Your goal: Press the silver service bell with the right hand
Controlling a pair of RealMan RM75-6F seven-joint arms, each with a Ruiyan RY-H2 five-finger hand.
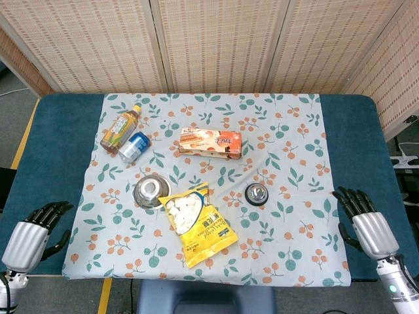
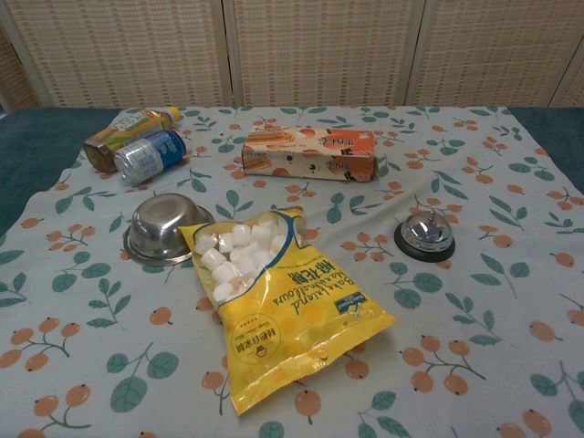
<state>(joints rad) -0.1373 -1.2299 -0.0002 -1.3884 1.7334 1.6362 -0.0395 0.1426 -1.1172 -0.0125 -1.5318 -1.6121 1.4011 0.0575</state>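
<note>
We see the worktop [image 1: 366, 131] carrying the yellow snack bag [image 1: 196, 224], then our right hand [image 1: 365, 222] and left hand [image 1: 33, 232] at its near edges, fingers spread and empty, and the silver service bell [image 1: 256, 193] right of the bag.

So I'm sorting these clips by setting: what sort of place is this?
Probably an indoor robot test station, not a home: a table under a floral cloth, woven screen panels closing it off, and staged props like a service bell and marshmallow bag.
</note>
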